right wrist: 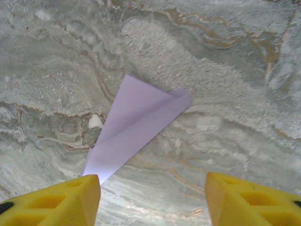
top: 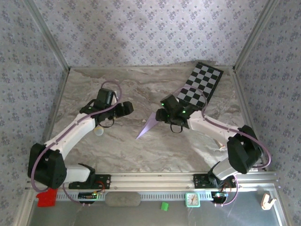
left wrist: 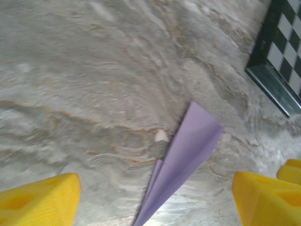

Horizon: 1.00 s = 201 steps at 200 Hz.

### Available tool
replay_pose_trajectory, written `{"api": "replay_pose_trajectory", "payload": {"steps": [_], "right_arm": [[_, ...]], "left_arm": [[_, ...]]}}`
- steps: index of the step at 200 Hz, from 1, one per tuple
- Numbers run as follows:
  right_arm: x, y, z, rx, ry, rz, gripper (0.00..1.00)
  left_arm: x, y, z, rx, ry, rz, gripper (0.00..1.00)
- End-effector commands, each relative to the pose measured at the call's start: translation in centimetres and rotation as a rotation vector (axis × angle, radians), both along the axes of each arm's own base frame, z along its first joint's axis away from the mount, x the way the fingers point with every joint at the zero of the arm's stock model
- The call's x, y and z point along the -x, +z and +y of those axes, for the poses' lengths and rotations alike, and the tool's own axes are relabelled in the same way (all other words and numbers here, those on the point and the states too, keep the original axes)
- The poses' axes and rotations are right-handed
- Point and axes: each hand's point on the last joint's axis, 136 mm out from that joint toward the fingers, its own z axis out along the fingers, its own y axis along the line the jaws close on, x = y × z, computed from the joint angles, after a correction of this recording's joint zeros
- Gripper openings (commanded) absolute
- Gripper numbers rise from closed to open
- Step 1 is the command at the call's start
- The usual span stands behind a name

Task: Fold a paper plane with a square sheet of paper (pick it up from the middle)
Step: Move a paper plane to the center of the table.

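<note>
The paper plane point(top: 148, 126) is a pale lilac dart lying flat on the marble table, its tip pointing to the near left. My left gripper point(top: 123, 109) hovers to its left, open, with yellow fingers point(left wrist: 42, 200) spread wide on either side of the dart point(left wrist: 186, 155) and touching nothing. My right gripper point(top: 162, 115) hangs over the dart's wide end, also open. In the right wrist view the plane point(right wrist: 134, 125) lies ahead of that gripper point(right wrist: 153, 197), with its tip near the left finger point(right wrist: 70, 200). The square sheet of paper is folded into the dart.
A black-and-white chequered board point(top: 202, 84) lies at the back right, its edge point(left wrist: 282, 52) beyond the dart. A small white roll point(top: 99, 131) sits by the left arm. Patterned walls close in three sides. Small items point(top: 192, 199) lie past the front rail.
</note>
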Motion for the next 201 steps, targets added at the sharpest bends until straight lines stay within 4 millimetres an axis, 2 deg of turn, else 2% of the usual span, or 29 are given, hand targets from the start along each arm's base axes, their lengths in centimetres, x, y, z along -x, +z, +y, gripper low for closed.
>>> {"api": "replay_pose_trajectory", "payload": {"steps": [1, 7, 10, 18, 58, 96, 133, 169, 201], "right_arm": [[0.3, -0.2, 0.0, 0.102, -0.089, 0.020, 0.66], [0.6, -0.8, 0.4, 0.113, -0.092, 0.037, 0.67], [0.2, -0.1, 1.1, 0.097, -0.092, 0.026, 0.67], [0.3, -0.1, 2.1, 0.095, -0.097, 0.033, 0.68], [0.7, -1.9, 3.0, 0.171, -0.217, 0.091, 0.71], [0.2, -4.0, 3.9, 0.161, -0.273, 0.149, 0.70], [0.0, -6.4, 5.3, 0.170, -0.279, 0.241, 0.64], [0.6, -7.1, 4.7, 0.191, -0.318, 0.272, 0.58], [0.6, -6.6, 4.4, 0.155, -0.331, 0.248, 0.44]], "left_arm": [[1.1, -0.1, 3.4, -0.101, 0.035, -0.011, 0.91], [1.2, 0.0, 4.0, -0.109, 0.044, -0.014, 0.93], [1.2, 0.1, 4.3, -0.112, 0.047, -0.016, 0.94], [1.4, 0.3, 5.0, -0.118, 0.055, -0.022, 0.99], [2.0, 0.8, 7.5, -0.126, 0.101, -0.033, 1.00], [2.1, 1.2, 7.5, -0.099, 0.099, -0.053, 1.00], [2.1, 0.9, 7.4, -0.098, 0.090, -0.051, 1.00], [2.1, 0.7, 7.4, -0.096, 0.089, -0.045, 1.00], [1.9, 0.6, 7.3, -0.094, 0.086, -0.041, 1.00]]}}
